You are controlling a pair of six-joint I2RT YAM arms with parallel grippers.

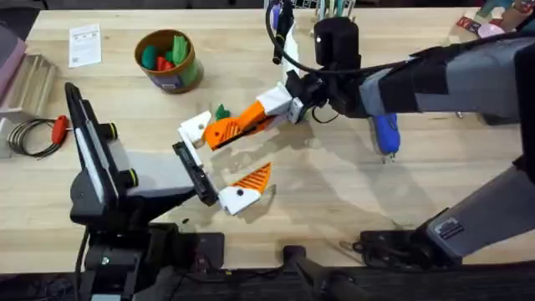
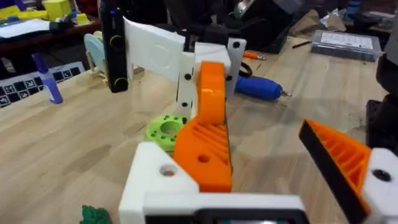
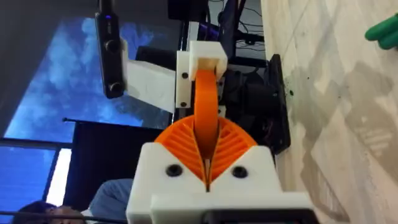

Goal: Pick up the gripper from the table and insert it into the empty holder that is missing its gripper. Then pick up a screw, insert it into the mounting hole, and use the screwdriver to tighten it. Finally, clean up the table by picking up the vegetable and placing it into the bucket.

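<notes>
The orange ribbed gripper [image 1: 224,131] lies against the white holder [image 1: 194,128], the upper finger mount of my left arm's claw. My right gripper [image 1: 276,107] reaches across the middle and is shut on the orange piece's far end. In the right wrist view its pads [image 3: 227,146] pinch the gripper [image 3: 205,106], which runs up to the holder [image 3: 202,57]. My left gripper [image 1: 238,157] is open, its other finger carrying an orange pad [image 2: 339,155]. The blue screwdriver [image 1: 384,134] lies on the table to the right. The dark green vegetable [image 1: 221,111] sits just behind the holder. The bucket [image 1: 170,60] stands far left.
A lime-green disc [image 2: 166,129] lies on the table under my right gripper. A red-handled screwdriver [image 1: 58,128] and a coiled cable lie at the left edge, with a paper card [image 1: 85,43] behind them. The bucket holds coloured toy pieces. Clutter lines the table's far edge.
</notes>
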